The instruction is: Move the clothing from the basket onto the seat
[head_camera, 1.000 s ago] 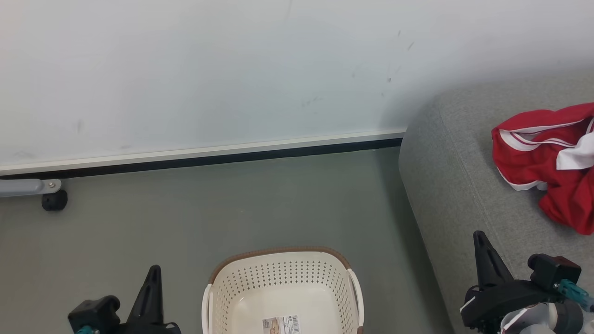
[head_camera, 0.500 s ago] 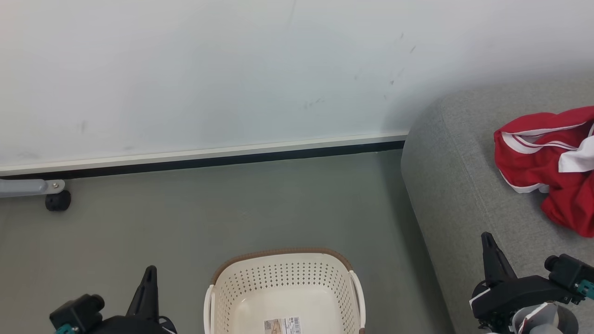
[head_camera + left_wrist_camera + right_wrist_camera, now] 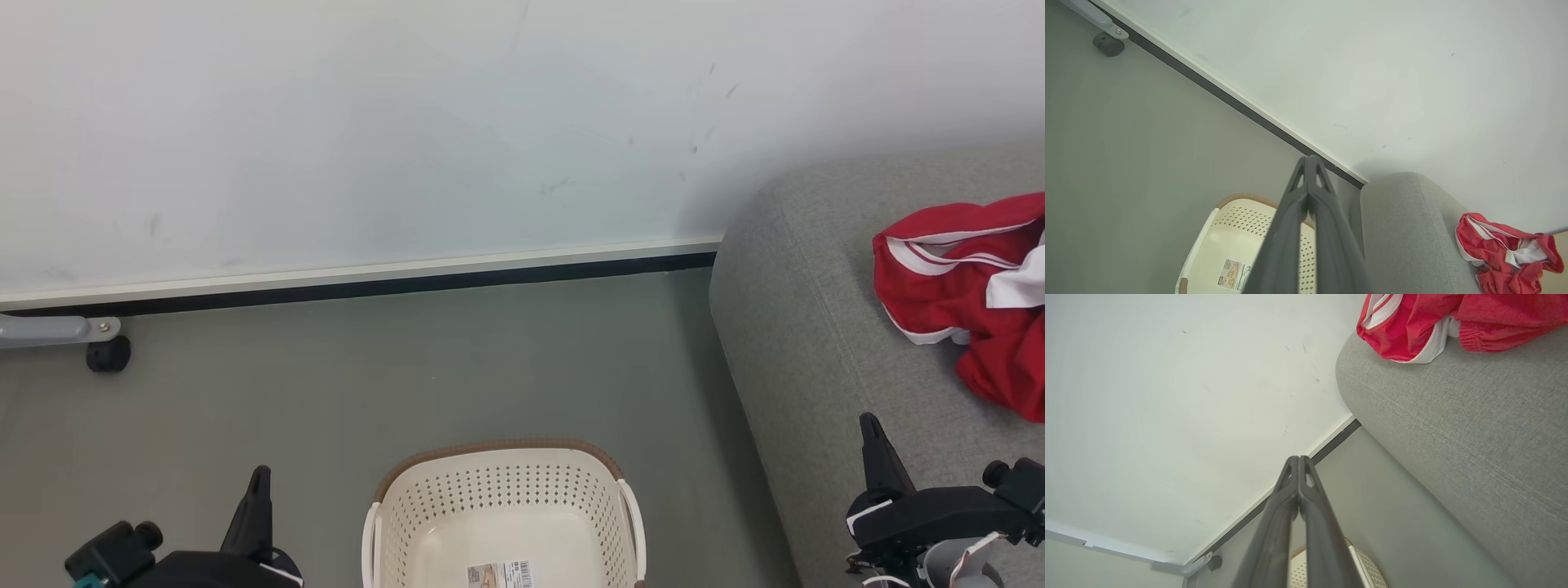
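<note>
Head view: bright red white-trimmed fabric clothing (image 3: 967, 306) lies crumpled on grey upholstered sofa seat (image 3: 816, 367). Left claw (image 3: 260, 476), right claw (image 3: 869, 422) closed tight, empty. Likely light, limp; pinch a raised fold.

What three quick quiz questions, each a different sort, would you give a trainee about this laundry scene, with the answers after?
1. True or false: the clothing lies in the basket.
2. Pick one. The left gripper and right gripper are: A) both open; B) both shut, holding nothing; C) both shut on fabric.
3. Short answer: what shows on the basket's bottom?
Key: 1 false, it lies on the seat. 2 B. 3 a printed label.
</note>
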Tool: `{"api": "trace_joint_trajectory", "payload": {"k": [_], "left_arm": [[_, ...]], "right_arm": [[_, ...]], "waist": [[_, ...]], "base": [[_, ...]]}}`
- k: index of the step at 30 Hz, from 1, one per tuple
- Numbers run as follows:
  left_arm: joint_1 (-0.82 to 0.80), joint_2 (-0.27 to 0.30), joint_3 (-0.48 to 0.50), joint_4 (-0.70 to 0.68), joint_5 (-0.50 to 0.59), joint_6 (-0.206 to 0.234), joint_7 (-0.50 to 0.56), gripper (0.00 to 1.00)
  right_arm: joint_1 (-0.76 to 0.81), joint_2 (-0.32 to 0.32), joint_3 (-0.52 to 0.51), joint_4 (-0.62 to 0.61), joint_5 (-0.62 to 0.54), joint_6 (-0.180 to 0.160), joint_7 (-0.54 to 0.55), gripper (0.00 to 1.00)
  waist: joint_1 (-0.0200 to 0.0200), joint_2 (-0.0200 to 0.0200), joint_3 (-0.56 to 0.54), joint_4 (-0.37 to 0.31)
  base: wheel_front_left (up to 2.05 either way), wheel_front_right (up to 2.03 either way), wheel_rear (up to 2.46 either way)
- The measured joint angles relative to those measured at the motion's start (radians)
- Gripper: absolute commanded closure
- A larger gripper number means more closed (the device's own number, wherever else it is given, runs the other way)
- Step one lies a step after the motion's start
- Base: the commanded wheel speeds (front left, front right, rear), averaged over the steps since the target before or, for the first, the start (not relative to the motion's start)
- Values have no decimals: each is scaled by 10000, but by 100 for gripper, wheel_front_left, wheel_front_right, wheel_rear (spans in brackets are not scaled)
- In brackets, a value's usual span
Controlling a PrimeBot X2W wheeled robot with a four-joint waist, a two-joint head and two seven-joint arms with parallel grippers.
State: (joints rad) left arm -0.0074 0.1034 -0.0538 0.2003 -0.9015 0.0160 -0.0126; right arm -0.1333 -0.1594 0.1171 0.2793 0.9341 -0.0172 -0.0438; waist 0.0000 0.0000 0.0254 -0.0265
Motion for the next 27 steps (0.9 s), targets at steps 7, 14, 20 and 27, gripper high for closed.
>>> {"api": "trace_joint_trajectory", "payload": {"k": [7, 14, 20, 27], "left_arm": [[-101, -107, 228, 169, -1152, -253, 213, 100], [-176, -155, 443, 268, -2136, -431, 385, 100], [-288, -230, 591, 391, -2897, -546, 548, 100], [-337, -334, 790, 512, -3731, -721, 694, 100]], "right_arm": [[18, 192, -428, 44, 1091, 226, 267, 100], [31, 336, -752, 69, 1990, 384, 451, 100], [53, 481, -1032, 100, 2736, 564, 663, 100], [103, 617, -1361, 125, 3572, 731, 874, 100]], "waist": [[0, 0, -40, 45], [0, 0, -71, 80], [0, 0, -98, 110], [0, 0, -129, 145]], "base": [[0, 0, 0], [0, 0, 0], [0, 0, 0], [0, 0, 0]]}}
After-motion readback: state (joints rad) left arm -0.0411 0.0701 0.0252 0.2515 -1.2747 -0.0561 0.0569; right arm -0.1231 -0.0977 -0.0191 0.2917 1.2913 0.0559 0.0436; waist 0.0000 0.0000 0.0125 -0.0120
